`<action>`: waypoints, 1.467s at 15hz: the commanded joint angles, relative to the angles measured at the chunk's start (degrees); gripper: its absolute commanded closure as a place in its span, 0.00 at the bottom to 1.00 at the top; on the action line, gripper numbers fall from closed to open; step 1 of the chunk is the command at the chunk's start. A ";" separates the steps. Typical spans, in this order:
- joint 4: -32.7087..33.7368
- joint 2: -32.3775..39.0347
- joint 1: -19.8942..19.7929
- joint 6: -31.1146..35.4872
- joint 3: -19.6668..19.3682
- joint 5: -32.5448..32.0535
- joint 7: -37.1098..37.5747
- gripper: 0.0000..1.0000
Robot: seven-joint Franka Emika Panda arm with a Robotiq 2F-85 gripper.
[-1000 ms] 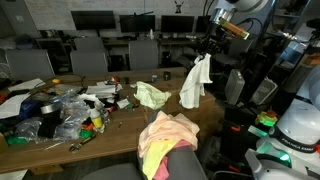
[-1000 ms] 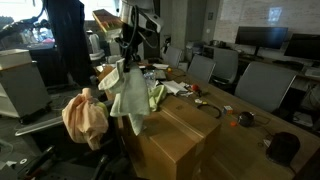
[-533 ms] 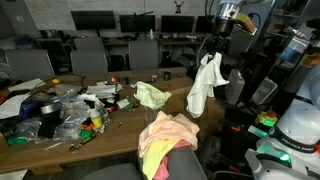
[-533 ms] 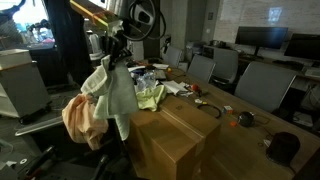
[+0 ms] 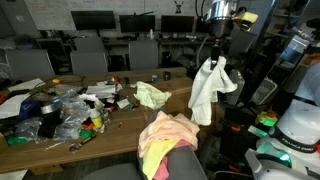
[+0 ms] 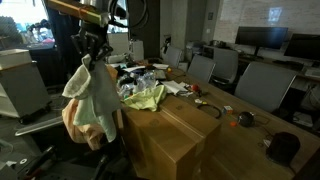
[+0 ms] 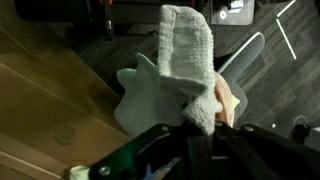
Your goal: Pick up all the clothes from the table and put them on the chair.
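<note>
My gripper point(image 5: 213, 57) point(image 6: 90, 56) is shut on the top of a white garment point(image 5: 208, 92) point(image 6: 96, 100), which hangs in the air past the end of the brown table point(image 5: 120, 122) point(image 6: 185, 135). The wrist view shows the white garment point(image 7: 186, 55) running up from my gripper point(image 7: 196, 128), with the wooden table point(image 7: 40, 100) at left. A pale yellow-green garment point(image 5: 152, 95) point(image 6: 146, 97) lies on the table. Pink and peach clothes point(image 5: 165, 135) point(image 6: 72, 118) lie heaped on the grey chair point(image 5: 187, 162); in an exterior view the hanging white garment partly covers them.
Clear plastic bags and small colourful items point(image 5: 60, 110) crowd one end of the table. A black cable point(image 6: 212, 106) lies on the tabletop. Grey office chairs point(image 5: 90, 55) point(image 6: 262, 85) and monitor desks point(image 5: 120, 22) stand behind. White equipment point(image 5: 296, 125) sits beside the chair.
My gripper has carried the white garment further out past the table's end. The garment on the table has not moved.
</note>
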 commanded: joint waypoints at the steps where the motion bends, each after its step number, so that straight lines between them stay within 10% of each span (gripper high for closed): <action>1: -0.14 -2.49 3.74 -2.08 2.71 -3.53 -3.12 0.98; 22: -3.13 -7.75 15.06 -9.13 6.79 -13.88 -9.35 0.98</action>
